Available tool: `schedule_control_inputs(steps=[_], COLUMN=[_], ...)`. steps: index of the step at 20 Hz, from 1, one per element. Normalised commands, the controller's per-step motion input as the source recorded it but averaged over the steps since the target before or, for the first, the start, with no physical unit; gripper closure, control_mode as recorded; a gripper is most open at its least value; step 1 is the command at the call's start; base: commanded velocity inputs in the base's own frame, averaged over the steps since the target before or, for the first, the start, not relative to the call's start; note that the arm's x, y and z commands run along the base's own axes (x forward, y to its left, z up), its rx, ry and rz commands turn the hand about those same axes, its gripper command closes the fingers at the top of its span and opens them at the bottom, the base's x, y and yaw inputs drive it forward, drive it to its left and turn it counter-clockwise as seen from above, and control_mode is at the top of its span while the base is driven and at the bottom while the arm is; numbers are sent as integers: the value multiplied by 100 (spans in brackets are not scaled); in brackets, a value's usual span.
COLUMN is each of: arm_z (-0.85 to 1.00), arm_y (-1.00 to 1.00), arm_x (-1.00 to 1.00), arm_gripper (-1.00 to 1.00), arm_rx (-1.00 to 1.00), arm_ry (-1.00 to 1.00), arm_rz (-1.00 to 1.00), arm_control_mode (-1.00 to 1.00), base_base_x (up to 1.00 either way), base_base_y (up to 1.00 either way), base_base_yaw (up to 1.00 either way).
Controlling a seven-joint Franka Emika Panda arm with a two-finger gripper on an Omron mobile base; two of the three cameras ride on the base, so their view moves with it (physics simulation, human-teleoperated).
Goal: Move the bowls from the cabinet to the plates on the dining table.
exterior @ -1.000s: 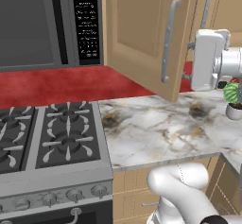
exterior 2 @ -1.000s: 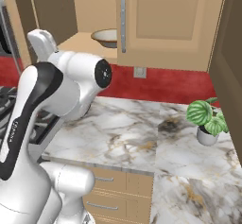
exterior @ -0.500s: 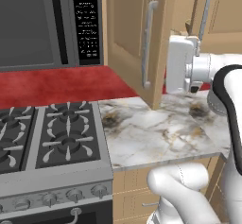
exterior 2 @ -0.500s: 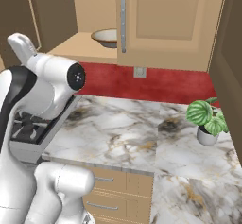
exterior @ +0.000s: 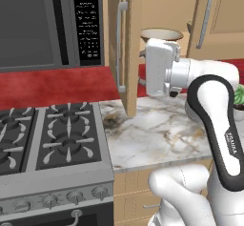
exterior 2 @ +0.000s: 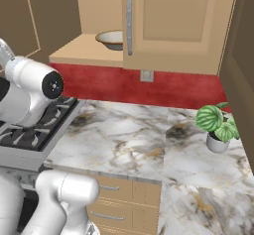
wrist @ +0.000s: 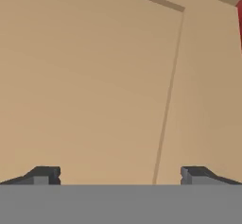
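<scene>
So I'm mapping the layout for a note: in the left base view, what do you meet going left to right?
Black microwave → open tan wooden cabinet door → white robot hand → green potted plant.

A: What sat on the left?
B: A gas stove [exterior: 47, 139] with dark burner grates, and a row of knobs [exterior: 52, 200] along its front edge; above it hung a black microwave [exterior: 50, 25] whose clock display glowed at the top of its keypad.
A: And behind?
B: A red backsplash [exterior 2: 149, 88] ran along the wall; a pale wall outlet [exterior 2: 146, 75] was set into it.
A: Anything on the table?
B: The marble table [exterior 2: 134, 149] carried a small white pot with a green plant [exterior 2: 218, 130] near the right side; dark veining stained the stone just beside it; wooden drawers [exterior 2: 124, 204] with metal pulls sat below.
</scene>
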Motion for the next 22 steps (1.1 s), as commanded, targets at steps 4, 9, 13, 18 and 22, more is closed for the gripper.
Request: schedule_control_inputs(steps=[4,9,13,18,22], arm_z=[-42,-10,0,4,0], arm_y=[-21,-61,-76,-76,-76], arm_x=[20,-5,-16,-44,-51], arm_gripper=[-100,-100,-100,-100,-100], arm_rx=[-2,-1,0,-1,-1], arm_ry=[0,0,0,3,10], arm_rz=[0,-2,-5,-9,-13], arm_control_mode=[-100,-100,-100,-100,-100], base_base_x=[0,0,0,0,0], base_base_y=[0,0,0,0,0], base_base_yaw=[0,0,0,0,0])
